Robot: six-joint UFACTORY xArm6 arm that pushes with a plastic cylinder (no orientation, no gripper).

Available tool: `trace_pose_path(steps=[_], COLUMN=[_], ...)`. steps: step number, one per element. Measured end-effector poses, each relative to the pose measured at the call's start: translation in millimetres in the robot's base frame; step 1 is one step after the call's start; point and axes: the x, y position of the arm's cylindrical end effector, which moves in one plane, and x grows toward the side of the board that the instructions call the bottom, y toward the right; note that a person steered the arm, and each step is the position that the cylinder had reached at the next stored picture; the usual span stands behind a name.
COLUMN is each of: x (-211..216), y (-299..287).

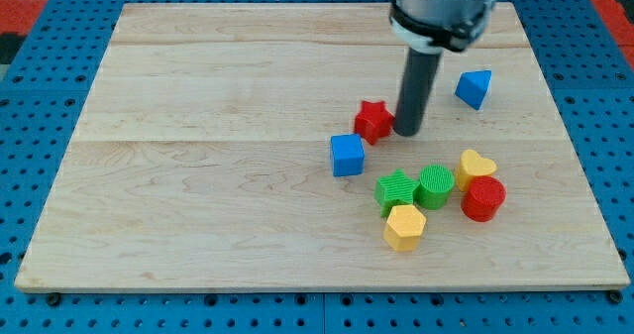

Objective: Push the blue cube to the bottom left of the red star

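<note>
We observe our tip (408,133) resting on the wooden board (198,175), just to the right of the red star (373,121) and apparently touching its right side, though contact cannot be confirmed. We carry no fingers; the arm ends in a plain dark rod, so nothing is grasped or clenched.

The blue cube (348,156) sits just nearer than the red star and slightly to its left, at the star's lower-left corner. The two stand very close; whether they touch we cannot tell. The cube lies flat on the board and is apart from our tip, with the star between them.

Other items noted on the board:
- A blue wedge-shaped block (475,88) lies to the right of our tip and a little farther back, well clear of the rod.
- A green star-like block (396,190) and a green cylinder (434,185) stand side by side, touching, nearer than the cube and to its right.
- A yellow hexagonal block (404,227) sits nearest of all, just against the green star-like block.
- A yellow heart (476,166) and a red cylinder (482,198) stand together at the right of the cluster, the cylinder nearer.

The board rests on a blue perforated surface (59,314).
</note>
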Motion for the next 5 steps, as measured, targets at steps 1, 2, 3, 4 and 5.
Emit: trace_pose_path(steps=[1, 2, 3, 4, 5], x=[0, 42, 63, 56, 17], y=[-34, -5, -44, -98, -109])
